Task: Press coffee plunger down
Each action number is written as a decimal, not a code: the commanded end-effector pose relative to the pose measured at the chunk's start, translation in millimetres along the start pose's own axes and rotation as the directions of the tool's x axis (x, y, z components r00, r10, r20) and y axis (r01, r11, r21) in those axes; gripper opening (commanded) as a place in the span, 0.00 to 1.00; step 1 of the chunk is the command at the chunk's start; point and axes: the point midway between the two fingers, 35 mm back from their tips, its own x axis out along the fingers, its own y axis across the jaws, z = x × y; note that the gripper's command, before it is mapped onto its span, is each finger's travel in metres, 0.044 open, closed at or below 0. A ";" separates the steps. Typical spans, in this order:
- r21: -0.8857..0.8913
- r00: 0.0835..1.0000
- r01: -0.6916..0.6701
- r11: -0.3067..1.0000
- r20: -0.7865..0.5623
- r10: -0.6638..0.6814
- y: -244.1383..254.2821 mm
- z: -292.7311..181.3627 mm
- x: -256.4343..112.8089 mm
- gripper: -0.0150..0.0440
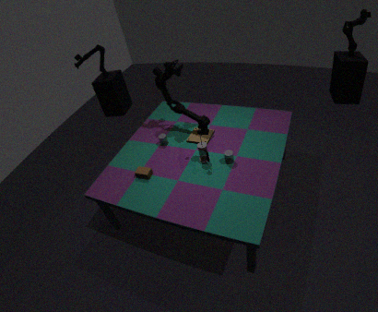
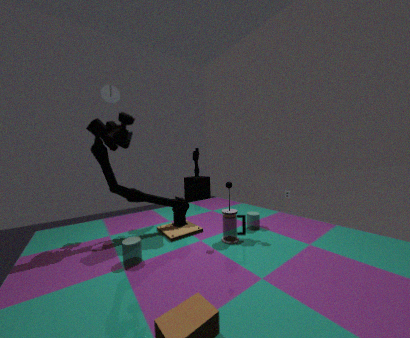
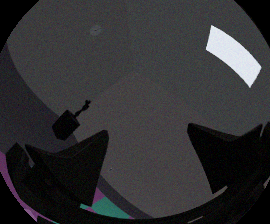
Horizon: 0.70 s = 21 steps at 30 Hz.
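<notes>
The coffee press (image 1: 203, 153) (image 2: 230, 227) stands upright on the checkered table, a clear body with a pale lid and a dark handle. Its plunger is up: the black knob (image 2: 229, 185) sits on a thin rod well above the lid. My gripper (image 1: 180, 69) (image 2: 128, 137) (image 3: 149, 131) is open, with nothing between its fingers. It is raised high, away from the press, on the left of it in the top and exterior views. The press does not show in the wrist view.
One whitish cup (image 1: 162, 139) (image 2: 132, 252) stands left of the press; another cup (image 1: 229, 157) (image 2: 253, 220) stands close to its right. An orange-brown block (image 1: 143, 173) (image 2: 187, 317) lies toward the table's front left. My arm's wooden base plate (image 1: 194, 138) (image 2: 170, 233) is behind the press.
</notes>
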 end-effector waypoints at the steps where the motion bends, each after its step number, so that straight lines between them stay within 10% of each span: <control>1: 0.003 1.000 0.003 1.000 -0.008 -0.003 -0.7 -1.8 2.4 0.98; 11: 0.109 0.946 0.158 0.981 -0.301 -0.119 -30.2 -79.9 70.5 1.00; 21: 0.115 0.652 0.492 0.863 -0.706 -0.278 -79.3 -230.8 111.4 1.00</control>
